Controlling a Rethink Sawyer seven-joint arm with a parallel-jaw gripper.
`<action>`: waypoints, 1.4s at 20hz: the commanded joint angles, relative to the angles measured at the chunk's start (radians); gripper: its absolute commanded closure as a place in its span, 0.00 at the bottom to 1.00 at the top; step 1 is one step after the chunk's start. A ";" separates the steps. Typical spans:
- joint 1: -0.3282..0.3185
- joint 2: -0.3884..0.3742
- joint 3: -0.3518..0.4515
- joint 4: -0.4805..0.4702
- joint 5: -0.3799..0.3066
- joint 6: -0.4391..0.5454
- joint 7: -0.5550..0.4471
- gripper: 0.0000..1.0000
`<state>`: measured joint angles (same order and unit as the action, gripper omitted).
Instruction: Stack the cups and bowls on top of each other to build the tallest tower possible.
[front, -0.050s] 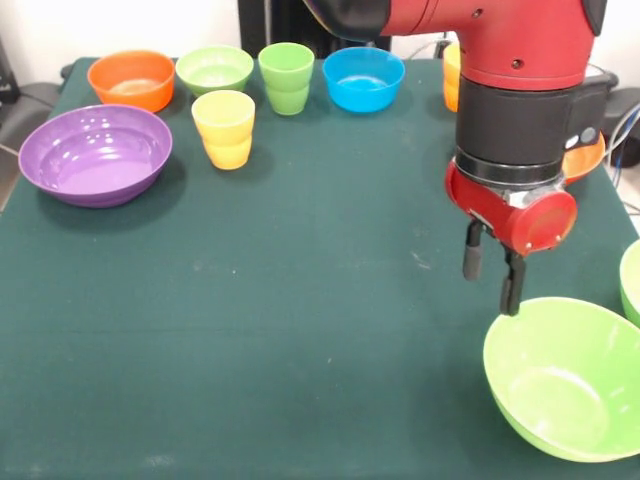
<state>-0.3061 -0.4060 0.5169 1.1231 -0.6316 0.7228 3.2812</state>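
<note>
The purple bowl (95, 153), the blue bowl (363, 78) and the yellow cup (224, 128) are gleaming like glossy, smooth plastic, while the green table cloth (300, 330) is lying matt and faintly fuzzy.

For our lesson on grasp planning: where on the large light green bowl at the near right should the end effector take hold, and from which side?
Grip the rim of the green bowl, coming down from above. It sits upright with its mouth open and its thin edge exposed, while the rounded glossy wall offers no flat sides. The end effector hangs just above the rim's upper left part, so one finger inside and one outside there looks easiest.
</note>
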 joint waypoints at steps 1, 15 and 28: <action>0.038 0.084 -0.018 -0.078 -0.008 0.118 -0.223 0.00; 0.059 0.142 -0.018 -0.160 -0.022 0.182 -0.307 0.00; 0.053 0.155 -0.011 -0.162 -0.028 0.177 -0.330 0.00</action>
<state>-0.2600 -0.2655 0.5165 0.9875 -0.6290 0.8089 3.2812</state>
